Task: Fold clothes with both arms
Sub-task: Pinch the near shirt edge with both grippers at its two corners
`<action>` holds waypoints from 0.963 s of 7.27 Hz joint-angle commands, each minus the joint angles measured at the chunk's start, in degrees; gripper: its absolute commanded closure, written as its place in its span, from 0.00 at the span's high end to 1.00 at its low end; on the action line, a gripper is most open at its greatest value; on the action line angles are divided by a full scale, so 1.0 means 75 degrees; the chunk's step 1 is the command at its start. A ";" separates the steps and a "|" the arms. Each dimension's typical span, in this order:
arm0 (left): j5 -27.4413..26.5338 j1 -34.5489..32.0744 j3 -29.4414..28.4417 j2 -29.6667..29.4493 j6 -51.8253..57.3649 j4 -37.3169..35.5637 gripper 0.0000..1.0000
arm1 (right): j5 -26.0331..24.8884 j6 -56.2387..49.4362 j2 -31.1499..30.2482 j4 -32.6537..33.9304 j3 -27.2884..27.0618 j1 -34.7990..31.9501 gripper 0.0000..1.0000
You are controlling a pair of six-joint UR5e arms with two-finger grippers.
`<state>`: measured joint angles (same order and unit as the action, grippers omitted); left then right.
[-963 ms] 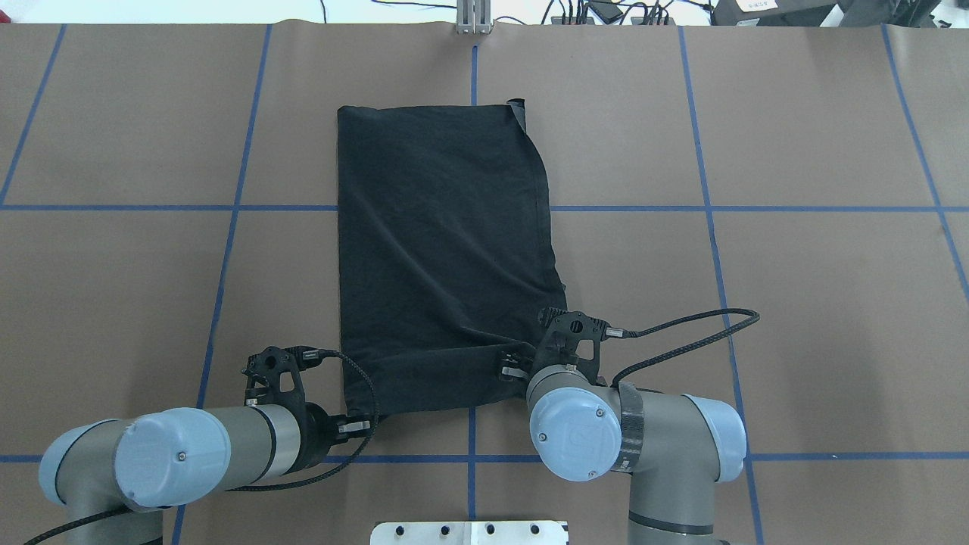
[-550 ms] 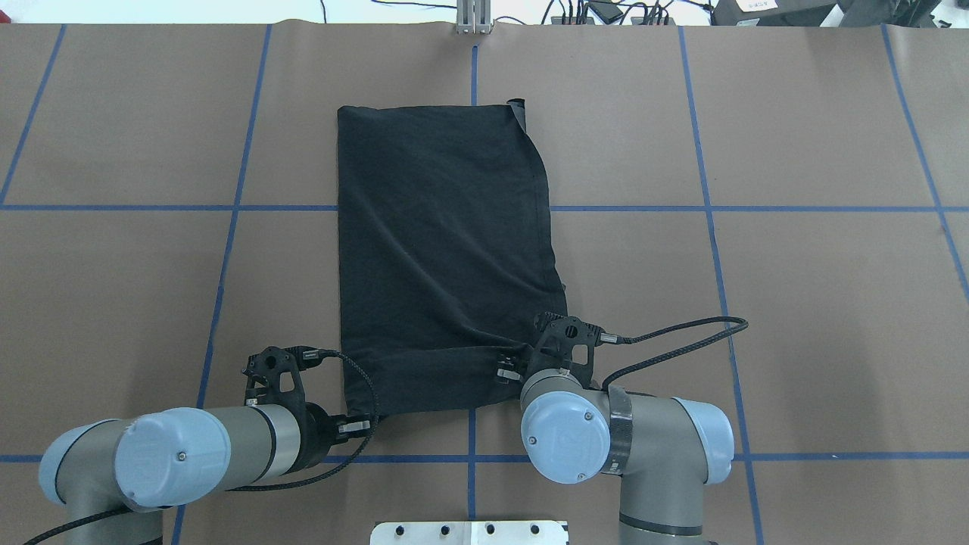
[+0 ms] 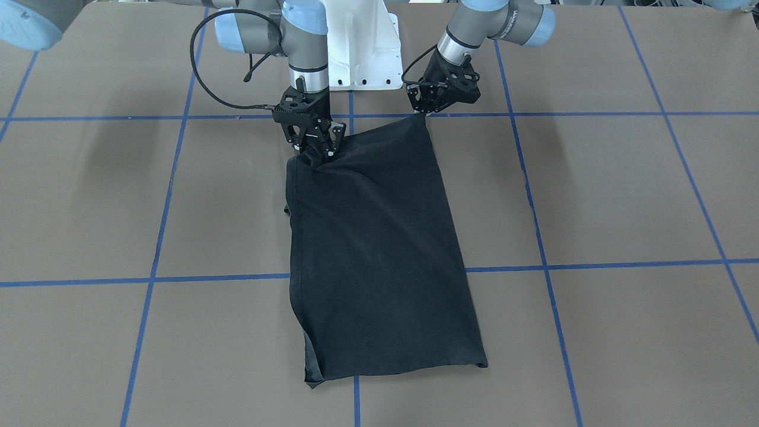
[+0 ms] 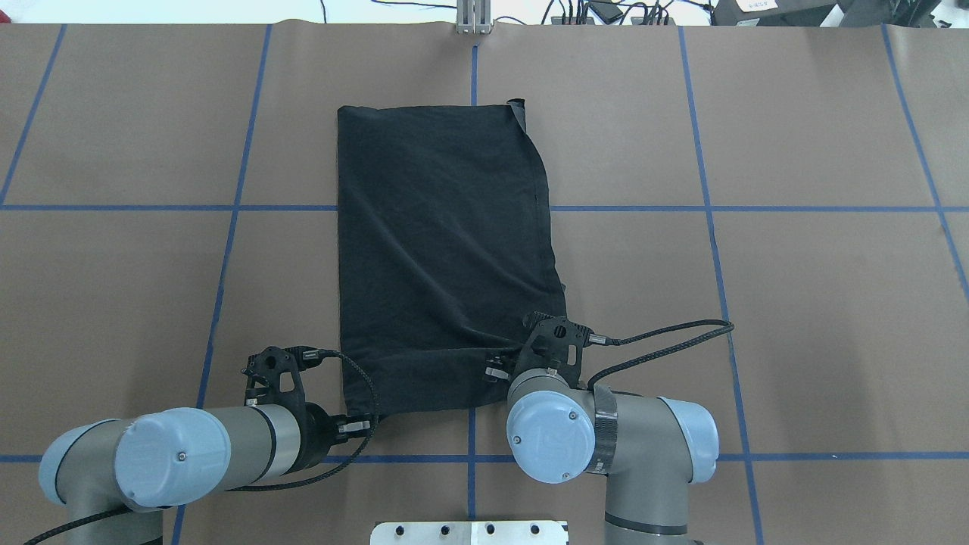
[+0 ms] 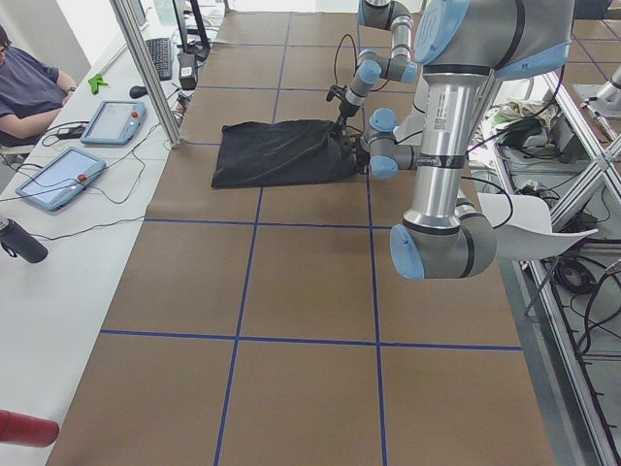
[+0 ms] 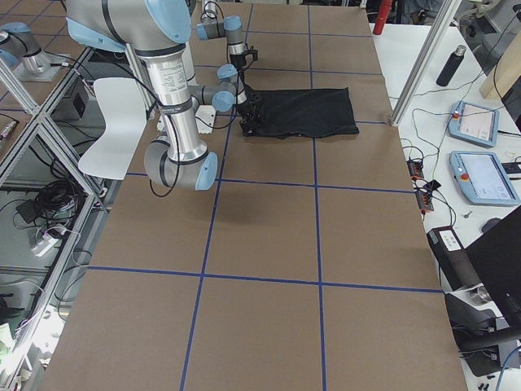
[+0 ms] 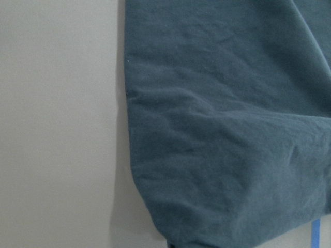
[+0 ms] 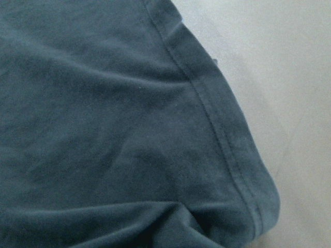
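Observation:
The black T-shirt (image 4: 439, 242) lies folded into a long rectangle on the brown table, plain side up; no graphic or logo shows. My left gripper (image 4: 357, 422) is shut on its near left corner, low over the table. My right gripper (image 4: 501, 369) is closing on its near right corner, and creases run out from there. In the front-facing view the left gripper (image 3: 423, 111) holds a pointed corner and the right gripper (image 3: 320, 153) is closing on bunched cloth. Both wrist views show cloth and table; the fingers are hidden.
The white pedestal base (image 4: 469, 532) sits at the near edge between the arms. A metal post (image 4: 473, 19) stands at the far edge. Blue tape lines cross the table. In the left view an operator (image 5: 24, 87) sits beside tablets (image 5: 58, 180).
My right arm has moved left and a little toward the robot. The left arm has not moved.

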<state>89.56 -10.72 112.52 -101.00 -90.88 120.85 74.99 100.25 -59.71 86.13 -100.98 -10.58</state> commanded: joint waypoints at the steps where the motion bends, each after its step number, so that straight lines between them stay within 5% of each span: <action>1: 0.0000 0.0000 0.0010 0.0001 0.0000 0.0000 0.00 | 0.0010 -0.0007 0.0004 0.0001 -0.0025 -0.0030 0.00; 4: 0.0046 -0.0012 0.0044 -0.0010 0.0023 0.0012 0.00 | 0.0068 -0.0019 -0.0030 0.0094 -0.0585 -0.0147 0.00; 7: 0.0117 -0.0082 0.0967 0.0200 0.0082 -0.0151 0.00 | 0.0068 0.0005 -0.0288 0.0654 -0.1543 0.0038 0.00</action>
<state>90.32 -11.26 116.77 -100.15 -90.27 120.47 75.49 100.19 -60.94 88.63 -108.97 -11.27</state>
